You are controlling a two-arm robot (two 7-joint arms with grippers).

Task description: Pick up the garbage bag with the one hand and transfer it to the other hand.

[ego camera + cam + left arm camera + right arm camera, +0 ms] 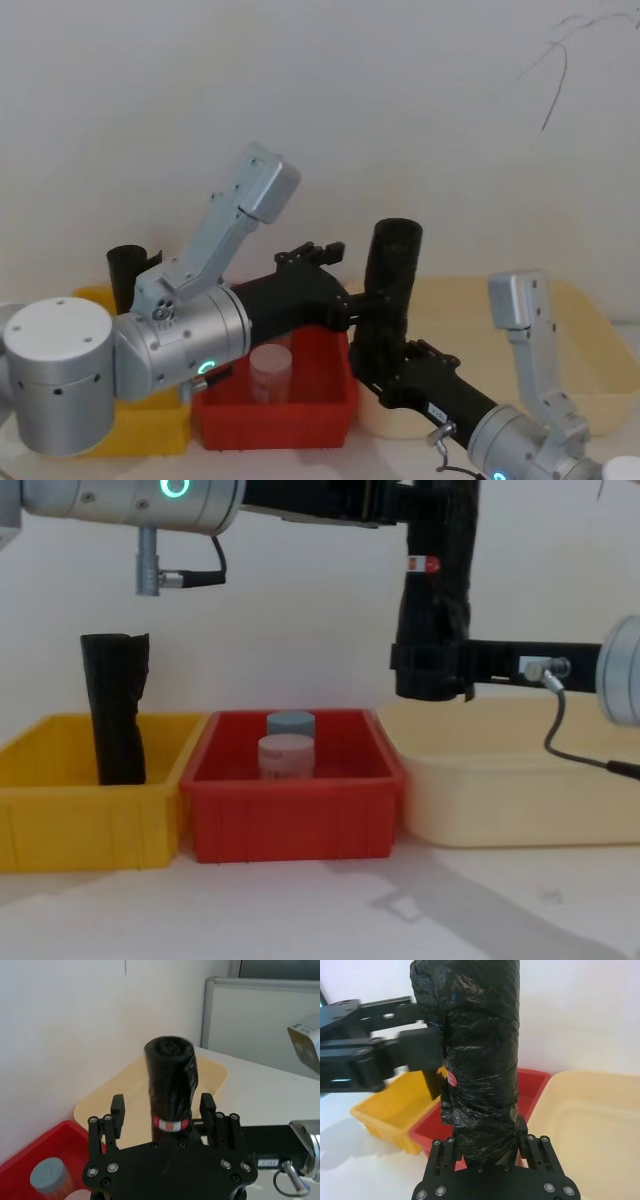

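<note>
Chest view: bag (437, 580) upright in air, above where red bin (300, 825) meets tray (500, 800). Right gripper (430, 670) clamped round its lower end. Left gripper (163, 1106) up by red label (419, 565); open, not clamped. Likely light, film soft and slick, squashes under pinch. Best hold: square across roll, well in from ends; low grip alone may let top sway.

The silver-white left arm (190, 340) bears a glowing green ring (174, 488). The silver-grey right arm (520, 440) has a blue ring (497, 476), and a black cable (555, 720) loops just behind the right claw (487, 1140). The left claw (162, 1102) is black and studded with silver screws (113, 1167).
</note>
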